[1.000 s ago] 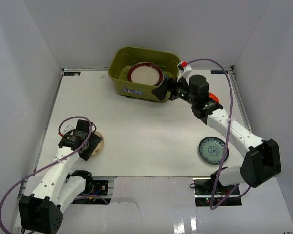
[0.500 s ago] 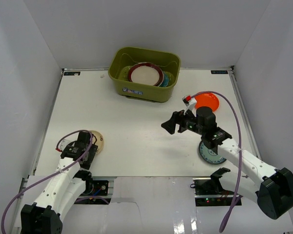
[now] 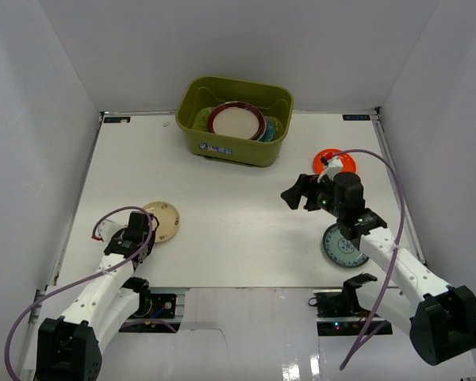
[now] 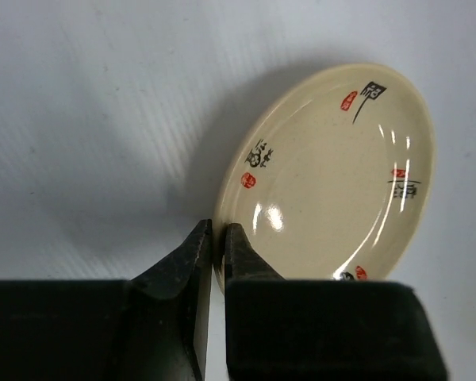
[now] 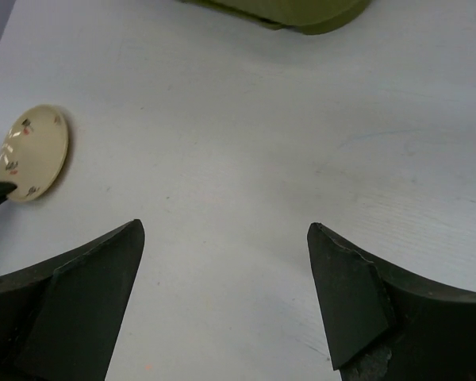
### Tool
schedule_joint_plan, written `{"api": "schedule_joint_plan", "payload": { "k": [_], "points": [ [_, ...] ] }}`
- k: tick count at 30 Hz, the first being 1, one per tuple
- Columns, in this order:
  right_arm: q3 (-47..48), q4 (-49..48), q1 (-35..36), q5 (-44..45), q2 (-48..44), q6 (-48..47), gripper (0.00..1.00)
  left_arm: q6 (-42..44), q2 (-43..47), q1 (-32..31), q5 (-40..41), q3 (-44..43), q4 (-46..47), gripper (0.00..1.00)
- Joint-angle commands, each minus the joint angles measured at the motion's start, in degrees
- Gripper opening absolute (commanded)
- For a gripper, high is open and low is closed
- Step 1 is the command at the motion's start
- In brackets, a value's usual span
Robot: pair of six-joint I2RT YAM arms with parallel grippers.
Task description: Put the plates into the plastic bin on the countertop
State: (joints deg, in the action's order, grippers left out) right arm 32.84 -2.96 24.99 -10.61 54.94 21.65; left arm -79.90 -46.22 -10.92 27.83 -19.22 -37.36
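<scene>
My left gripper (image 4: 218, 232) is shut on the near rim of the cream plate (image 4: 333, 175), which has small black and red marks and tilts over its shadow on the countertop (image 3: 222, 206). From above, this plate (image 3: 163, 219) lies at the front left with the left gripper (image 3: 148, 235) on its edge. The olive plastic bin (image 3: 222, 148) at the back holds a dark-red-rimmed plate (image 3: 236, 121) and a teal one (image 3: 271, 127). My right gripper (image 3: 298, 193) hangs open and empty over the counter, as the right wrist view (image 5: 226, 230) also shows.
An orange plate (image 3: 339, 160) lies at the right, behind the right arm. A small blue-green patterned plate (image 3: 341, 246) sits at the front right, partly under that arm. White walls enclose the counter on three sides.
The left gripper has shut on the cream plate's rim and the plate has shifted slightly right. The right arm has pulled back from the bin to the right middle of the counter.
</scene>
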Motion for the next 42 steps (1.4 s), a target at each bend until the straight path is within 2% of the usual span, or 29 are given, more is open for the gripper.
{"api": "schedule_joint_plan", "payload": {
  "k": [1, 3, 6, 9, 12, 14, 17, 20, 25, 26, 30, 31, 32, 34, 40, 42],
  "points": [
    [1.8, 1.5, -7.4, -0.2, 1.0, 2.6, 0.90, 6.0, 2.1, 0.0, -1.1, 1.8, 3.6, 0.00],
    [1.7, 1.3, -14.1, -3.0, 2.4, 5.2, 0.92, 8.9, 2.8, 0.0, -2.0, 0.5, 4.4, 0.00],
    [1.9, 1.0, -21.6, -2.1, 4.4, 9.1, 0.98, 15.4, 5.5, 0.0, -6.3, -2.7, 6.0, 0.00],
    [1.3, -1.3, -28.5, -2.0, 5.5, 13.9, 0.98, 22.1, 10.3, 0.0, -12.3, -7.6, 9.1, 0.00],
    [1.3, -2.8, -33.1, 2.7, 8.6, 17.1, 0.95, 26.4, 13.4, 0.0, -18.2, -14.0, 13.0, 0.00],
    [1.7, -4.4, -35.4, 4.2, 11.1, 19.3, 0.92, 28.1, 12.7, 0.0, -21.0, -17.5, 17.7, 0.00],
    [2.7, -8.7, -39.2, 2.1, 19.8, 24.2, 0.88, 30.0, 5.7, 0.0, -26.0, -25.8, 23.6, 0.00],
    [5.4, -12.2, -40.0, 1.0, 26.4, 26.0, 0.63, 29.9, -4.4, -0.1, -31.1, -33.1, 30.5, 0.00],
    [11.0, -13.2, -40.1, 4.4, 35.7, 27.4, 0.59, 28.2, -21.5, -0.9, -34.4, -43.8, 36.9, 0.00],
    [11.9, -14.3, -40.1, 4.2, 38.7, 28.0, 0.59, 28.7, -27.3, -1.4, -34.2, -48.1, 38.8, 0.00],
    [13.3, -18.9, -39.9, 1.9, 44.3, 30.9, 0.57, 32.7, -42.4, -1.9, -33.6, -61.8, 37.7, 0.00],
    [13.5, -19.8, -39.8, 2.2, 44.9, 31.3, 0.56, 33.7, -45.3, -1.9, -33.2, -64.9, 34.8, 0.00],
    [13.6, -20.2, -39.8, 2.2, 46.4, 31.5, 0.52, 35.1, -51.2, -2.0, -33.1, -71.5, 33.2, 0.00],
    [15.0, -20.2, -39.8, 2.3, 47.8, 31.5, 0.47, 36.3, -56.3, -2.2, -33.4, -77.3, 29.6, 0.00],
    [15.1, -21.3, -39.9, 1.8, 49.0, 31.6, 0.08, 38.2, -70.5, -3.4, -35.7, -91.8, 24.6, 0.00],
    [13.9, -23.6, -40.0, 1.1, 46.3, 31.4, 0.08, 38.8, -74.8, -4.1, -36.3, -96.7, 23.1, 0.00]
  ]
}}
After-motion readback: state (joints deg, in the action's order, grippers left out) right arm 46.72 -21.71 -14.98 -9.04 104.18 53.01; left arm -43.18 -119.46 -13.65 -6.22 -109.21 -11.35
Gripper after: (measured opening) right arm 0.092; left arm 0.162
